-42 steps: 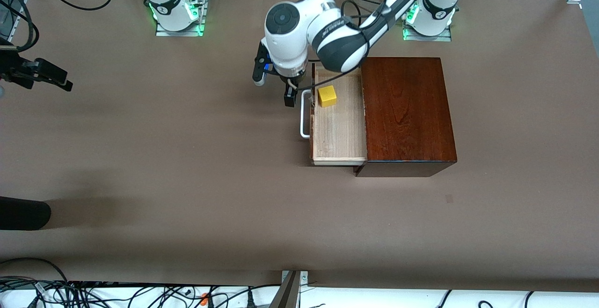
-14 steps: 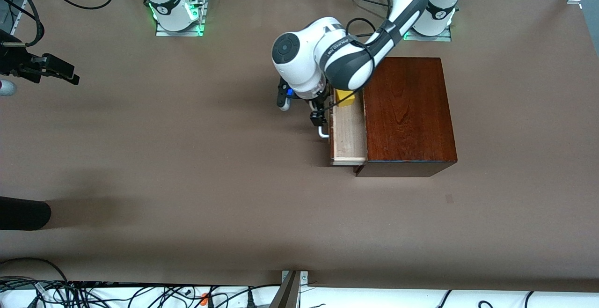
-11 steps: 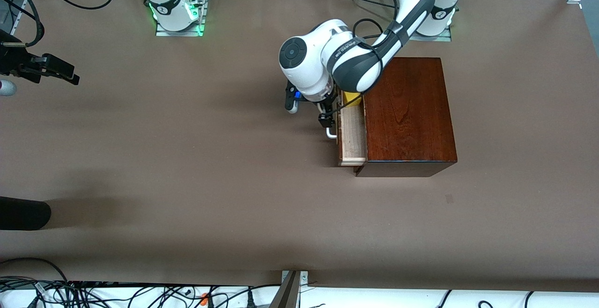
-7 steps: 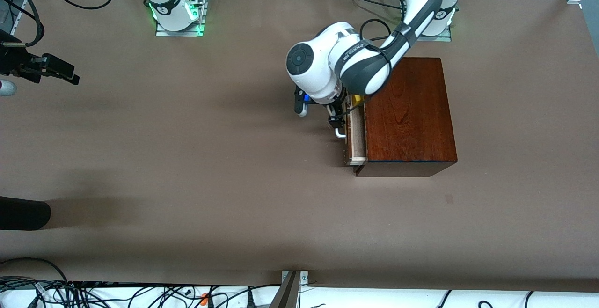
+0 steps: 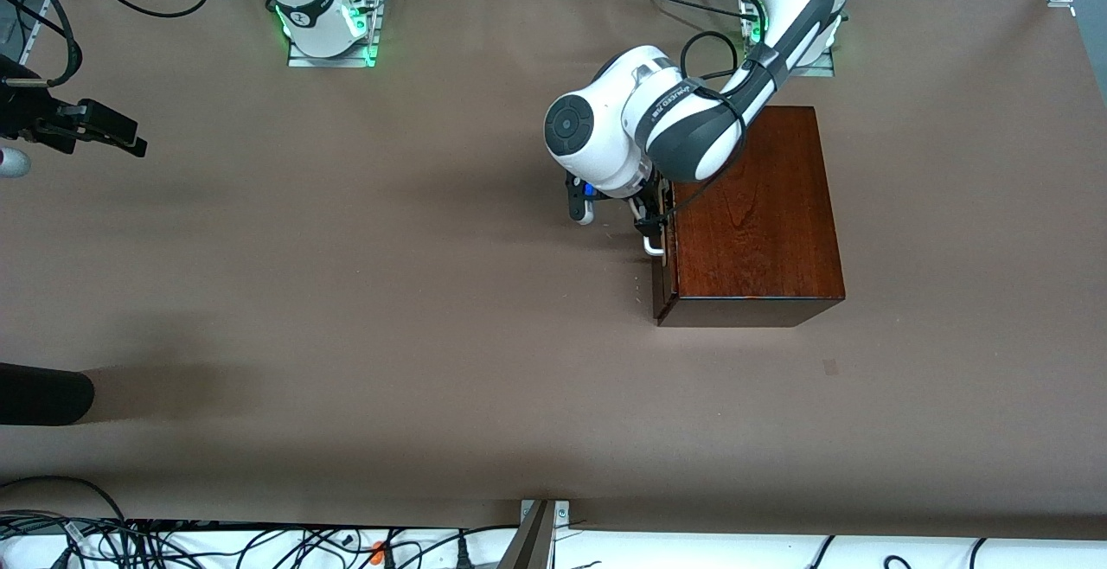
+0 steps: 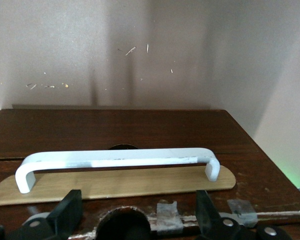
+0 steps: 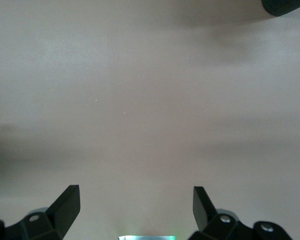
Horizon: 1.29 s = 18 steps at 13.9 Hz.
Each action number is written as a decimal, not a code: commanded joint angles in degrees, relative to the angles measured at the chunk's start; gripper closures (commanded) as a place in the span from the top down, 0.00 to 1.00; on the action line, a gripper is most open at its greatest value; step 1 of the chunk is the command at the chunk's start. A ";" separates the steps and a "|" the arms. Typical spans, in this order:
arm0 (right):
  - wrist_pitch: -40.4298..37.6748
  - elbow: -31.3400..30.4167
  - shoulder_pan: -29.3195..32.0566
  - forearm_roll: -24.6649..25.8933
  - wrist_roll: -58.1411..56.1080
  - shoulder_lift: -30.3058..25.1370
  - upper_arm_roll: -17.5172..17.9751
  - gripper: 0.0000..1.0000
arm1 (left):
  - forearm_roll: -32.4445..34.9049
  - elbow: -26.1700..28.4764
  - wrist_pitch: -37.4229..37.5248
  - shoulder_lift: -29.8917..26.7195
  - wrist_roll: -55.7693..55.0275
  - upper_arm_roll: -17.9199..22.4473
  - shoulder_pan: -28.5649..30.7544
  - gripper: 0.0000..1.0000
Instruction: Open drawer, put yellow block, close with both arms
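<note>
The drawer is pushed into the dark mahogany box, its front about flush with the box. The yellow block is hidden. My left gripper is close up against the drawer front. It is open, with nothing between its fingers. The white handle lies just past the fingertips, and in the front view the handle shows beside the gripper. My right gripper waits over bare table at the right arm's end, open and empty.
A black rounded object pokes in at the table's edge at the right arm's end, nearer the front camera; the same black object shows in the right wrist view. Cables lie along the table's edges. Brown table surface spreads between the box and the right gripper.
My left gripper has pushed the drawer toward the left arm's end until its pale tray and the yellow block vanished inside the box. The right arm has stayed still over the last second.
</note>
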<state>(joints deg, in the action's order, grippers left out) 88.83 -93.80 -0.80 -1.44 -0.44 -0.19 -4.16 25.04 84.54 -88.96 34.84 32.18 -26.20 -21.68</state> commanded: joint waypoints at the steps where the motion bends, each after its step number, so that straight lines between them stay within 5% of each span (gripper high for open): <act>1: -0.58 0.46 0.97 0.56 0.17 -0.08 0.90 1.00 | 2.82 1.85 1.25 -1.88 -6.22 -0.08 -2.47 1.00; 8: -0.58 0.46 0.97 0.74 0.26 0.01 0.90 1.00 | -1.90 -5.26 1.77 -1.44 -42.93 -0.52 -10.22 1.00; 13: -0.58 0.37 0.97 0.65 0.09 -0.08 0.90 1.00 | -6.93 -17.11 9.05 -3.99 -63.43 -0.25 -8.56 1.00; 18: -0.85 1.07 1.06 0.74 -0.71 -0.43 0.47 1.00 | -7.37 -18.80 11.88 -10.13 -72.06 -0.43 -0.75 1.00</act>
<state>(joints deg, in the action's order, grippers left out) 88.83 -93.69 -0.76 -1.42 -0.44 -0.12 -4.17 19.29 65.68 -78.13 27.31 -35.88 -26.39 -25.76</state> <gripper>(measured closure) 0.000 0.000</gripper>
